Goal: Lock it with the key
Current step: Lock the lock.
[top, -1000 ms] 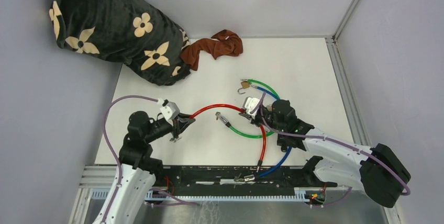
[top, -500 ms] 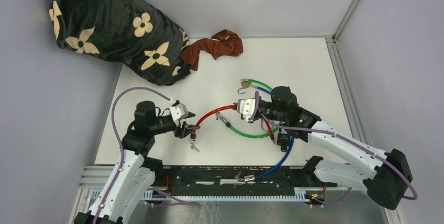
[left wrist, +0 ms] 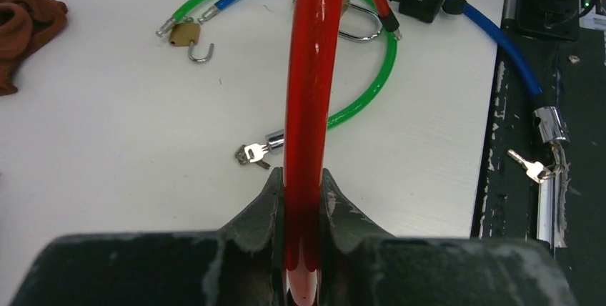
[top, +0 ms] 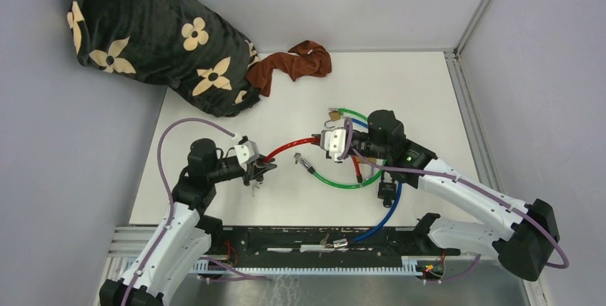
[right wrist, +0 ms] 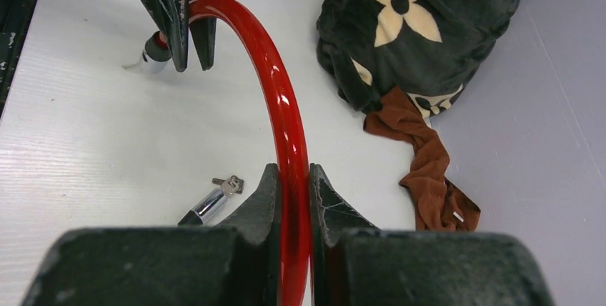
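Counter [top: 429,91]: white, beneath everything.
Red cable [top: 293,145]: lifted off the counter, its long axis running left to right across the middle of the top view.
Left hand [left wrist: 301,181]: clamped on the cable near its lock end.
Right hand [right wrist: 291,177]: clamped mid-cable; the plug end [left wrist: 391,27] dangles beyond it.
Lock barrel [right wrist: 152,52]: just past the left hand, which is the nearer one.
Key [top: 253,186]: seemingly hanging there, centre-left.

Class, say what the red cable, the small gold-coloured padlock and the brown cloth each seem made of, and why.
The red cable: glossy, translucent plastic sheath, judging by its highlights; core unseen. The small padlock: likely brass body, yellow and matte; silvery, steel-looking shackle. The brown cloth: soft fabric, crumpled folds.
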Controlling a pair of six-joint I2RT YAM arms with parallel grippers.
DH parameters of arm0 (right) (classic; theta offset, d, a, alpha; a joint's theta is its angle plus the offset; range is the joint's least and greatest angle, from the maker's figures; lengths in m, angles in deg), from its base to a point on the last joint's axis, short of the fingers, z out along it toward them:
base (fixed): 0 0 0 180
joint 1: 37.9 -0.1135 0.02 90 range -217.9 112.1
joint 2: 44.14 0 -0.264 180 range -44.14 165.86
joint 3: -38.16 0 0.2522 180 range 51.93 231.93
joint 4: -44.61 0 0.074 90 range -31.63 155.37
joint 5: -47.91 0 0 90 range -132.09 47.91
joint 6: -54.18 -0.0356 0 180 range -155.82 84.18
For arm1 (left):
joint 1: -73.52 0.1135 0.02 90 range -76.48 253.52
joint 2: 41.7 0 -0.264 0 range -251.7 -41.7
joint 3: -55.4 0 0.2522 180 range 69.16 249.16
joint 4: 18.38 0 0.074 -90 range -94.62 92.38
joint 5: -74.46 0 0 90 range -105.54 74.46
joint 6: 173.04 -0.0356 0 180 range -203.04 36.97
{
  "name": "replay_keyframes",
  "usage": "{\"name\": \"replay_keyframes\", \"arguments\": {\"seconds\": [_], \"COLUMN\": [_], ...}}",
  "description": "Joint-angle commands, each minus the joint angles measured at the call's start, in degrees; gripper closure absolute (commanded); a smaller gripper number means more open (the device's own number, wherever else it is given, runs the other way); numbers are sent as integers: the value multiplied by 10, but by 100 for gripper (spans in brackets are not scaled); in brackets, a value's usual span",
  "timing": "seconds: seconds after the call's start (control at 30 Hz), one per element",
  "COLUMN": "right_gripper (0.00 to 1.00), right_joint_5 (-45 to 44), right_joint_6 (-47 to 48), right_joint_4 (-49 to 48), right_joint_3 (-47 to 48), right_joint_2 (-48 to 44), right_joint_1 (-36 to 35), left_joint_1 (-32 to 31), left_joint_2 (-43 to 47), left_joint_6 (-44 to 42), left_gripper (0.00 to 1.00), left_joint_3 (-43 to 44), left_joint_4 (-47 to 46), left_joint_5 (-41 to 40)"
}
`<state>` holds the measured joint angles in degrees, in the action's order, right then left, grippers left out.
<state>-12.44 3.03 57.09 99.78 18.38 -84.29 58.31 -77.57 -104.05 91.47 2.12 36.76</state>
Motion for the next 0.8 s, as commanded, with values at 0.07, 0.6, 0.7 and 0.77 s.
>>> {"name": "replay_keyframes", "arguments": {"seconds": [0.07, 0.6, 0.7, 0.77], "right_gripper": [61, 46, 47, 48], "right_joint_5": [-86, -242, -255, -259], "right_joint_6": [-92, -261, -287, -299], "right_joint_4": [-94, -239, -277, -307], "right_joint_3": [-16, -252, -283, -297], "right_joint_2": [-7, -53, -42, -29], "right_joint_1": [-2, 26, 27, 27], "left_joint_1": [-2, -2, -2, -2], "left_joint_2": [60, 113, 116, 118], "left_joint_6": [94, 148, 148, 149], "left_gripper": [98, 98, 98, 98], "left_joint_3": [20, 37, 37, 35], "left_joint_4": [-109, -124, -120, -117], "left_joint_5": [-68, -148, -149, -149]}}
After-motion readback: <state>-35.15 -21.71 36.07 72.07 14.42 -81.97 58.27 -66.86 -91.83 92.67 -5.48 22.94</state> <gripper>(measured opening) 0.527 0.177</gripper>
